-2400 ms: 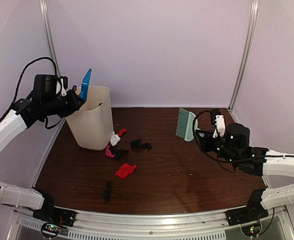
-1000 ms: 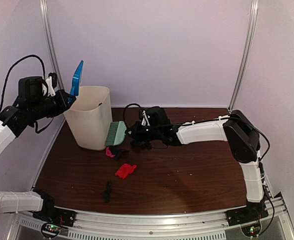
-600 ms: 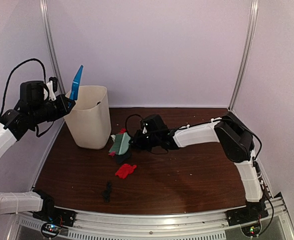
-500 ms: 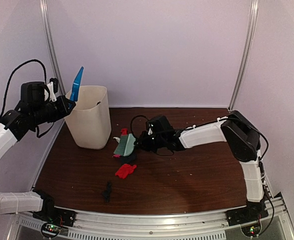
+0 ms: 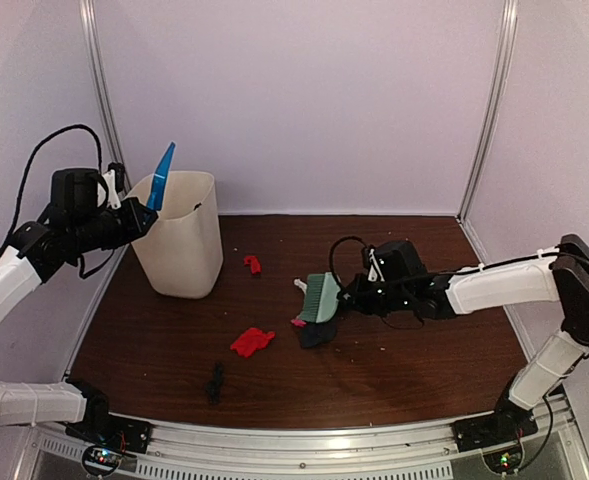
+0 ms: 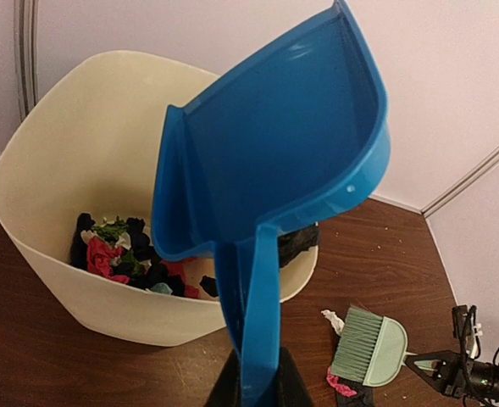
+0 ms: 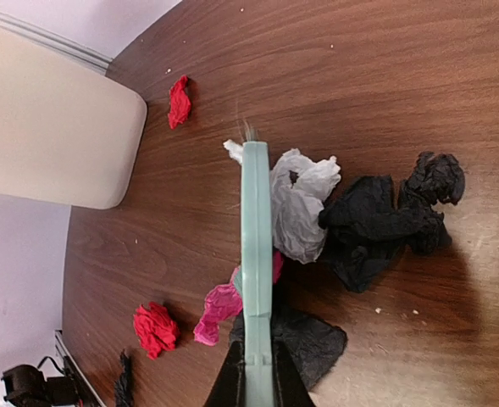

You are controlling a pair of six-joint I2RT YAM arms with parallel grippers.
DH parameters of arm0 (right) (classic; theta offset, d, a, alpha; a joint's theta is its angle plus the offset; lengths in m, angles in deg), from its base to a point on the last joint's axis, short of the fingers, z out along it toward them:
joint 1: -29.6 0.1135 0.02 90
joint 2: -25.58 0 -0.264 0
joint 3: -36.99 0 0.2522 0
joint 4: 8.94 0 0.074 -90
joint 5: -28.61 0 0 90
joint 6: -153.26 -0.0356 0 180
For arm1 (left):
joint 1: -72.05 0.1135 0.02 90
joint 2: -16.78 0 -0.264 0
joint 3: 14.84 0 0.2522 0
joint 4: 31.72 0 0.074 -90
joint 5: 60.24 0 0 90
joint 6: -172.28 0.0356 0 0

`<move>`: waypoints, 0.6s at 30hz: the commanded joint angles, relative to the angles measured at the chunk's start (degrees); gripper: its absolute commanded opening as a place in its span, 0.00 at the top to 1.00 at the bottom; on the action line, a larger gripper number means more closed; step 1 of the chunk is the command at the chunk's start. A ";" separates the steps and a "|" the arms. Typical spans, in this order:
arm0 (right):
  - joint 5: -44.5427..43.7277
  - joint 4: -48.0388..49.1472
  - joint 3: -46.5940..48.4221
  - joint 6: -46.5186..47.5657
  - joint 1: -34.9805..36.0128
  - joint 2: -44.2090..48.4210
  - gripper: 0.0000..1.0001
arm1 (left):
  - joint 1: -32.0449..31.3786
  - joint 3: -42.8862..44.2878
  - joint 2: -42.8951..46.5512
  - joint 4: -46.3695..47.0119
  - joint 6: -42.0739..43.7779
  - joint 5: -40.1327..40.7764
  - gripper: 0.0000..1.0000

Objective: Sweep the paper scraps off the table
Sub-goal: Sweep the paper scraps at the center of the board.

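My left gripper (image 5: pixel 124 222) is shut on the handle of the blue dustpan (image 5: pixel 162 172), held tilted over the cream bin (image 5: pixel 182 238); the pan (image 6: pixel 274 136) looks empty, and several scraps lie in the bin (image 6: pixel 122 254). My right gripper (image 5: pixel 359 296) is shut on the pale green brush (image 5: pixel 321 298), its bristles down on the table (image 5: pixel 424 350). White (image 7: pixel 304 199), pink (image 7: pixel 219 309) and black scraps (image 7: pixel 385 220) bunch against the brush (image 7: pixel 256 254). A red scrap (image 5: pixel 251 341), a smaller red scrap (image 5: pixel 251 264) and a black scrap (image 5: pixel 215 381) lie apart.
The cream bin stands at the table's back left corner. White walls with metal posts (image 5: pixel 489 105) close the back and sides. The silver front rail (image 5: pixel 304 445) runs along the near edge between the arm bases.
My right arm has swept the brush from beside the bin to the table's middle, dragging white, pink and black scraps with it. A small red scrap stayed behind. The left gripper shifted the dustpan slightly.
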 commanded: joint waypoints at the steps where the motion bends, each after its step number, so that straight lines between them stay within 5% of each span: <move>1: -2.40 -7.20 -1.33 7.40 -0.16 9.20 1.00 | -0.77 -0.44 -1.00 4.64 1.00 -2.63 1.00; 9: -0.45 -10.22 5.49 11.53 7.73 15.61 1.00 | -1.70 0.02 -1.46 4.75 1.10 -2.22 1.00; 18: 5.12 -9.69 16.86 13.85 22.31 -1.68 1.00 | -2.05 0.33 -0.75 4.75 0.87 -1.83 1.00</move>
